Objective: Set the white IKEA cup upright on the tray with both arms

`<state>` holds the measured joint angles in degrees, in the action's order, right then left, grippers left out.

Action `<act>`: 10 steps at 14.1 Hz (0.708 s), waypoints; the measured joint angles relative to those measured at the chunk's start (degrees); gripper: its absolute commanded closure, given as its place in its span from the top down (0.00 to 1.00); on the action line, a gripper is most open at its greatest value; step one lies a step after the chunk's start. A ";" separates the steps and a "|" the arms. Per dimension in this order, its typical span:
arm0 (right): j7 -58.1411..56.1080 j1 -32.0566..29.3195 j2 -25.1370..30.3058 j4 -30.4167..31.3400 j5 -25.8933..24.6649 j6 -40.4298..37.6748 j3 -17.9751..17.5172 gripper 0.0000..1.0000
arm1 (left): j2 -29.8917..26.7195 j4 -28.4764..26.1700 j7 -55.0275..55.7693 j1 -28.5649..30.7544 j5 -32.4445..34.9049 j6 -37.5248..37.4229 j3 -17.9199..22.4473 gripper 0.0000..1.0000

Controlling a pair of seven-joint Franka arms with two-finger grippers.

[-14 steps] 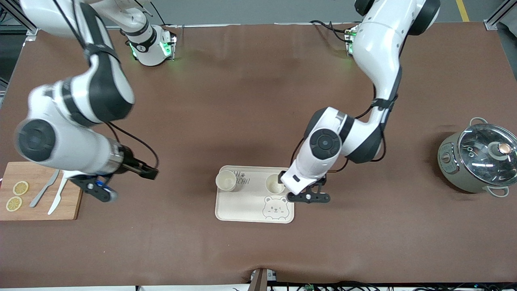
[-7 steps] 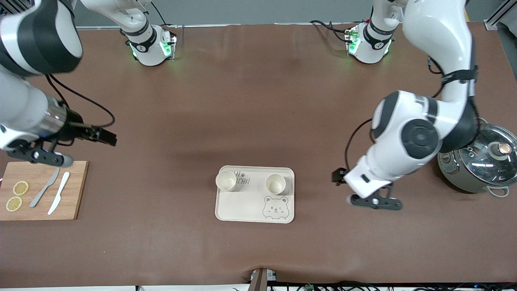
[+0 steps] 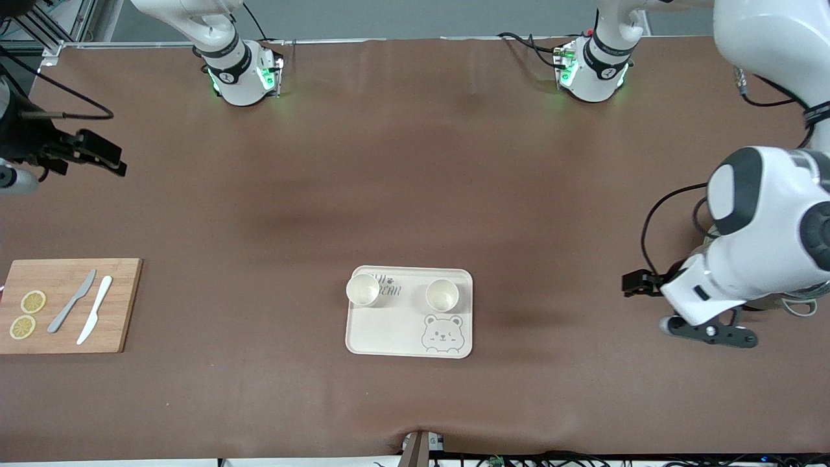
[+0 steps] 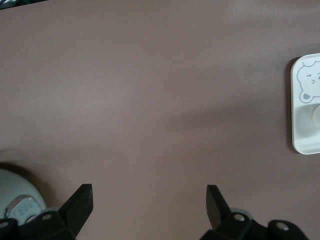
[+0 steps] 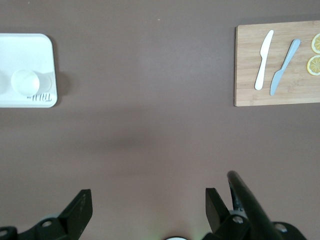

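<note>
Two white cups stand upright on the tray (image 3: 408,311), which lies at the middle of the counter (image 3: 415,194), on the part near the front camera. One cup (image 3: 363,289) sits at the tray's corner toward the right arm's end, over the printed lettering; the other cup (image 3: 442,295) sits toward the left arm's end, just above the bear face. Both show open mouths from above and neither is tipped, so the placing itself looks finished.

The left gripper (image 4: 149,197) hangs over bare counter well apart from the tray, close to the pot (image 3: 797,301) at the left arm's end. Its jaws are spread wide with nothing between them. The right gripper (image 5: 145,200) is over bare counter at the right arm's end, above the stretch farther from the front camera than the cutting board (image 3: 68,305). Its jaws are likewise wide open and empty. Through the right wrist view the board shows with two knives and lemon slices on it.

Judged from this, the step in hand is the retreat after release: both arms are clear of the tray and neither touches a cup. The next move probably calls for little more than bringing each arm to a resting pose. The left arm should keep clear of the pot beside it, and neither wrist should swing low over the tray, where a brush could tip a light cup.
</note>
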<state>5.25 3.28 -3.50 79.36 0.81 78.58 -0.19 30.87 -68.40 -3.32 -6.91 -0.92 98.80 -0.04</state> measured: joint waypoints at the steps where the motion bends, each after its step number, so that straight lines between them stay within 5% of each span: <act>1: -0.22 -0.08 0.92 0.11 -0.09 -1.19 0.02 1.00 | -1.83 -1.65 -0.13 0.77 0.00 -0.18 -0.01 1.00; 10: -7.41 -2.24 5.95 6.61 -3.37 -0.16 -0.19 1.00 | -16.72 -16.42 -0.25 3.52 0.00 -0.50 0.00 1.00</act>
<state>-2.16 1.05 2.45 85.98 -2.56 78.42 -0.38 14.15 -84.82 -3.58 -3.39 -0.92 98.29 -0.03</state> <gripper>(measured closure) 0.000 0.000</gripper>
